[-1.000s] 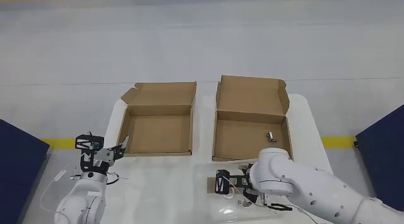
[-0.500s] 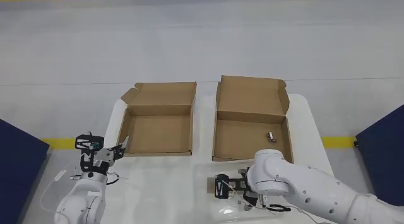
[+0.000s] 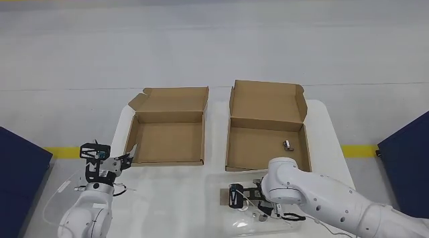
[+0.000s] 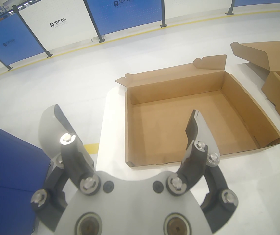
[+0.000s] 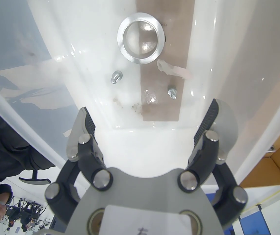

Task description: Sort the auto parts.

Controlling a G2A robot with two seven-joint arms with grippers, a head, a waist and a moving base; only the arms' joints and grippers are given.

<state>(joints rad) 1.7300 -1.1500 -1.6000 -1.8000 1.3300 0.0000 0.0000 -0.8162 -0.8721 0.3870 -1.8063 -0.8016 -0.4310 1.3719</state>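
Where the clear tub [image 5: 56, 50] sits on the counter [image 3: 174, 191], in front of the right box [image 3: 265, 147], it holds:

- a metal ring [image 5: 141, 40], lying flat;
- one bolt [image 5: 116, 77] near the ring;
- a second bolt [image 5: 172, 92] a short way from the first, over a brown strip [image 5: 164, 25] seen through the tub floor.

Right hand [image 5: 149, 107]: poised over the tub, fingers spread wide, holding nothing. Since a second ago this arm has lowered slightly toward the tub.

Right box: one small metal part [image 3: 288, 145] inside.

Left box [image 4: 179, 123]: lid open.

Left hand [image 4: 125, 108]: just beside the left box's near corner, fingers apart and holding nothing, position unchanged.
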